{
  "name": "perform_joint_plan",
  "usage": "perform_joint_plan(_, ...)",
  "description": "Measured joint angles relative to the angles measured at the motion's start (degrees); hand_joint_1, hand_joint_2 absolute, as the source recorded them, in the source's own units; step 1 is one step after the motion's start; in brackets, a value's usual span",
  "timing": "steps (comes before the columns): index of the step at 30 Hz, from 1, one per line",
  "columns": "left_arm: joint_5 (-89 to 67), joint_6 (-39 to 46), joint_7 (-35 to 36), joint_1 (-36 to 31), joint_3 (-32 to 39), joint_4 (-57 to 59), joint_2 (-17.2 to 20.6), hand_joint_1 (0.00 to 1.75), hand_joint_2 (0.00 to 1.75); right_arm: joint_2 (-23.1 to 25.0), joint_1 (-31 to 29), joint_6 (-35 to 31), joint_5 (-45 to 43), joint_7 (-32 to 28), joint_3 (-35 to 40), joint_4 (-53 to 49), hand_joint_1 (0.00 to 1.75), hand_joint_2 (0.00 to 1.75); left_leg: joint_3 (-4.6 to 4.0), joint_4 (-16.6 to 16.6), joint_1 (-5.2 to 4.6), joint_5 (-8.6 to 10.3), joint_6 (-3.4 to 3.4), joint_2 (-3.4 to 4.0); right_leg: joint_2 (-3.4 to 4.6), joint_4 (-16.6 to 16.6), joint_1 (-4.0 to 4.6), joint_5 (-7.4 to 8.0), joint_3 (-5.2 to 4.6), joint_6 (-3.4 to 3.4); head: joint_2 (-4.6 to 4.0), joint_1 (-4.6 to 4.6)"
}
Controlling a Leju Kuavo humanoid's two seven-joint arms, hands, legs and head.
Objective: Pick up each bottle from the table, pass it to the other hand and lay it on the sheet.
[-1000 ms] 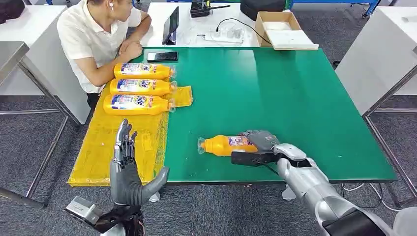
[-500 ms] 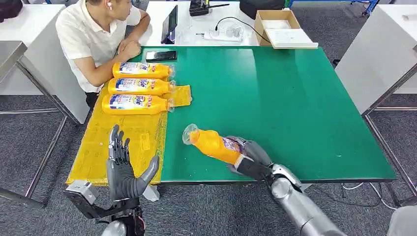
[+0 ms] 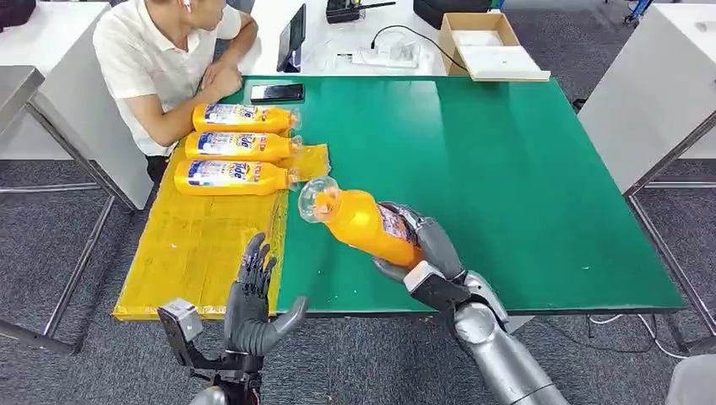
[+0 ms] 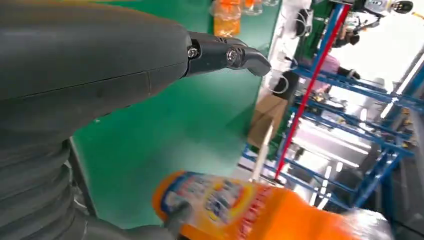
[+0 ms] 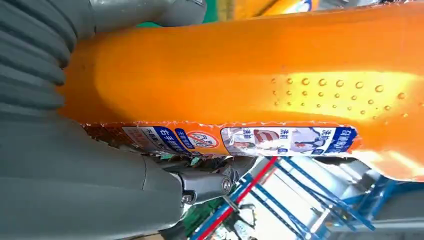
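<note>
My right hand (image 3: pixel 426 249) grips an orange bottle (image 3: pixel 361 223) by its lower body and holds it tilted above the green table (image 3: pixel 507 169), its clear cap (image 3: pixel 318 200) pointing toward the yellow sheet (image 3: pixel 198 245). The right wrist view has the bottle's body and label (image 5: pixel 260 75) close up. My left hand (image 3: pixel 253 299) stands open at the table's near edge, fingers up and apart, just left of the bottle. The left wrist view catches the held bottle (image 4: pixel 250 210) beyond the thumb. Three more orange bottles (image 3: pixel 232 145) lie side by side at the sheet's far end.
A person (image 3: pixel 165 63) sits at the far left corner, arms resting by the sheet. A phone (image 3: pixel 278 93) lies on the table's far edge. Behind it stand a tablet (image 3: pixel 293 38), a power strip (image 3: pixel 384 57) and a cardboard box (image 3: pixel 490 46).
My right hand has lifted the bottle off the table and carried it left and up, tilting the cap higher. My left hand has moved right toward it, still open.
</note>
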Motion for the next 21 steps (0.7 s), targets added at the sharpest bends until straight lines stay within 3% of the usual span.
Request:
perform_joint_plan(11,-6.1,-0.1,-2.8,-0.4,-1.8,0.2,0.1,0.00,1.75,2.6,0.6,3.0,0.8,-0.4,4.0,1.0,1.75,1.75,-0.03,0.0,0.01,0.00,0.00,-0.03,-0.01,0.0,0.00,0.00,-0.01,0.00,0.00,0.02)
perform_joint_plan(21,-2.1,-4.8,-2.5,-1.7,-1.7,0.2,-0.9,0.00,1.75,5.6,1.2,4.5,3.4,-5.6,13.3,5.6,1.75,1.75,-0.05,0.0,0.02,0.00,0.00,-0.03,-0.01,0.0,0.01,-0.01,-0.04,-0.01,-0.02,0.02)
